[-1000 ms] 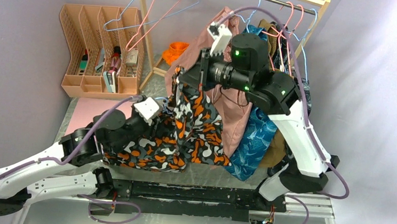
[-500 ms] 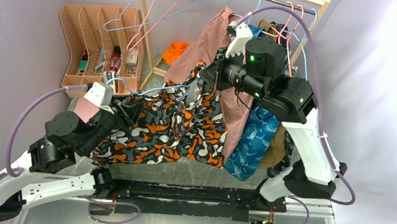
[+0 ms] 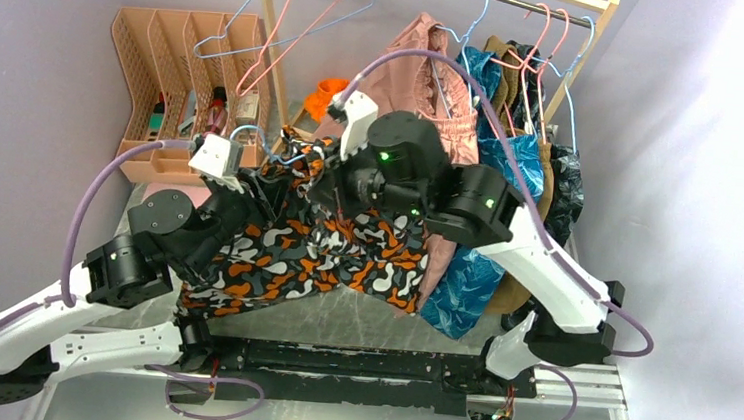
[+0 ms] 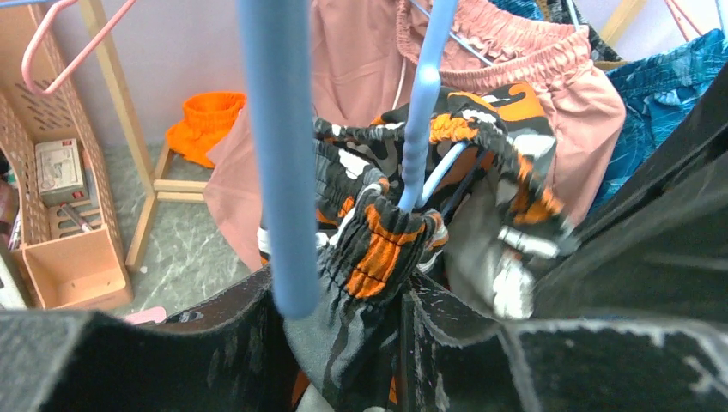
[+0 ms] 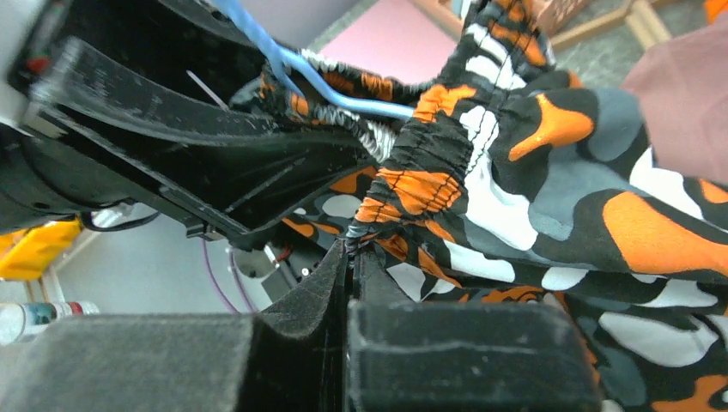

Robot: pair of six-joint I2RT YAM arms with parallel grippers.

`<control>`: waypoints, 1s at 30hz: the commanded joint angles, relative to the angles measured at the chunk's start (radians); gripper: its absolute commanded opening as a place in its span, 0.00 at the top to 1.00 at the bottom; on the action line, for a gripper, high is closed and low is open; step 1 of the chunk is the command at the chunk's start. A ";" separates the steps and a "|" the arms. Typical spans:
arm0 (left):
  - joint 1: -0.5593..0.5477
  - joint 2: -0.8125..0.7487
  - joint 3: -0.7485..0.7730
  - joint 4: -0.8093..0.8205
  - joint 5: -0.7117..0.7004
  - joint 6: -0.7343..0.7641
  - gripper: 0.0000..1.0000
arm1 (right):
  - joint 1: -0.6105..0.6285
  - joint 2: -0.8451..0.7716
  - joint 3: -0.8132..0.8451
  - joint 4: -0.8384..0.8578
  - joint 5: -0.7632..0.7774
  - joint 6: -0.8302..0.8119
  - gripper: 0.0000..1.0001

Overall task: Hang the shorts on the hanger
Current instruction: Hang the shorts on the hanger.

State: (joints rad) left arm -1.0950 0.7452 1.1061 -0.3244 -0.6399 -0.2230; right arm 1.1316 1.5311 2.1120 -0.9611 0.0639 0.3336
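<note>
The shorts (image 3: 329, 257), in orange, black, white and grey blotches, hang spread between my two grippers above the table. My left gripper (image 3: 268, 184) is shut on the light-blue hanger (image 4: 276, 172), with bunched waistband (image 4: 386, 249) squeezed in beside it. The hanger's thin wire (image 5: 343, 103) runs through the waistband. My right gripper (image 3: 322, 188) is shut on the elastic waistband (image 5: 403, 184); in the right wrist view its jaws (image 5: 350, 249) pinch the gathered elastic. The two grippers are close together. The hanger's hook is hidden.
A wooden rack (image 3: 270, 52) stands behind, carrying a dusty-pink garment (image 3: 429, 74), a blue leaf-print garment (image 3: 480, 249) and dark clothes. Spare pink and blue hangers (image 3: 304, 4) hang at its left end. A peach organiser (image 3: 189, 65) stands far left, an orange cloth (image 3: 332, 92) beside it.
My right gripper has swung left and down with the waistband. My left gripper has risen and moved back to meet it. The shorts now spread lower between them.
</note>
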 commanded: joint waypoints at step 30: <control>0.000 -0.356 -0.451 0.332 0.107 -0.181 0.93 | 0.050 0.031 -0.036 0.177 -0.083 -0.014 0.31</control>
State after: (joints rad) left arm -1.0950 0.4183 0.6567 -0.0864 -0.5552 -0.3775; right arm 1.1782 1.6260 2.0949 -0.7895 -0.0345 0.3420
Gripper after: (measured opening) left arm 0.417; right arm 0.677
